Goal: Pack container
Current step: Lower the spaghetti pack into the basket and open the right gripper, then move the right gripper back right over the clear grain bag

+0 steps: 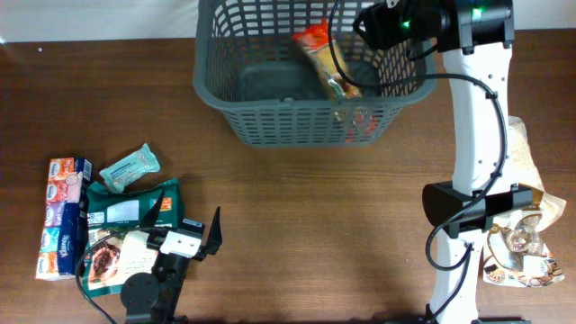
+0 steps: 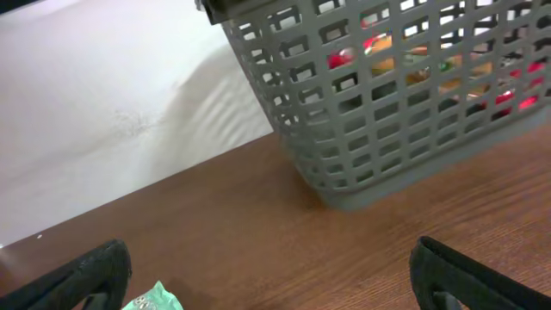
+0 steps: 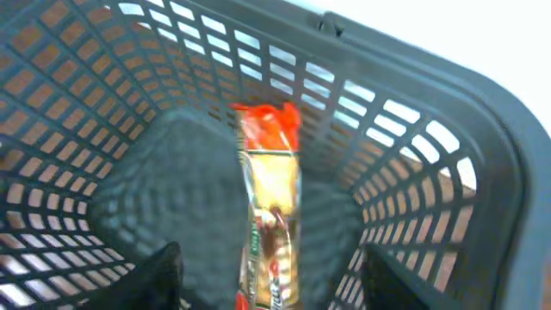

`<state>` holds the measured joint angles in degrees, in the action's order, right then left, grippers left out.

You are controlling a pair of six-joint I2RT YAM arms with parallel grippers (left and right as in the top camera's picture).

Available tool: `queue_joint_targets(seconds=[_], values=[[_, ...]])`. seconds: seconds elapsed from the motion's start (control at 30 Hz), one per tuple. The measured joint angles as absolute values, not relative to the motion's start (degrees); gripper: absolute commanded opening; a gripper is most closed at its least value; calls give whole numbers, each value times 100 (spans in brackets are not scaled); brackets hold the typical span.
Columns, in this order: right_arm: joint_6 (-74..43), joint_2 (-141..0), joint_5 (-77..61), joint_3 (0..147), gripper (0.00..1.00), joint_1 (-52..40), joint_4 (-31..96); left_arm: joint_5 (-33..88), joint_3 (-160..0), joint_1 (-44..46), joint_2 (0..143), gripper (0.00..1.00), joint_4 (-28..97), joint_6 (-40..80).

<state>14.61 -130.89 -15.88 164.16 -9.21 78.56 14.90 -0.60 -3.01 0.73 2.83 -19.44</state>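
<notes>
**tbl_watcher:** anyone catch what the right arm looked like?

**yam_fan:** yeah, it had white links with chunky black joint housings. Two tiny green lights glowed just behind the hand, and thin black cables looped off it. The left gripper had a white block behind black pointed fingers, matte with rounded tips.
</notes>
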Motion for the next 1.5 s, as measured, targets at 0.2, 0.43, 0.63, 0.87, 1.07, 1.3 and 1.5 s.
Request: queue_joint_targets(seconds=[0.2, 0.43, 0.63, 0.87, 1.07, 1.3, 1.5], values=[[1476, -13089, -1586, 16416, 83, -921, 7859, 1490, -60, -301, 73, 99, 283, -1944], [1245, -13043, -947, 16416, 99, -814, 7891, 1492, -60, -301, 73, 99, 283, -1944], [725, -12455, 163, 16413, 99, -64, 8302, 1492, -60, -301, 73, 99, 283, -1944], [106, -11767, 1033, 16490, 99, 1485, 9244, 1490, -60, -301, 73, 99, 283, -1944], [-71, -11815, 1120, 16488, 99, 1870, 9435, 1492, -60, -301, 73, 99, 283, -1944], [-150, -11808, 1135, 16302, 99, 1898, 9421, 1490, -60, -301, 73, 99, 283, -1944], [-150, -11806, 1133, 14975, 99, 1898, 9251, 1492, -60, -301, 73, 99, 283, -1944]])
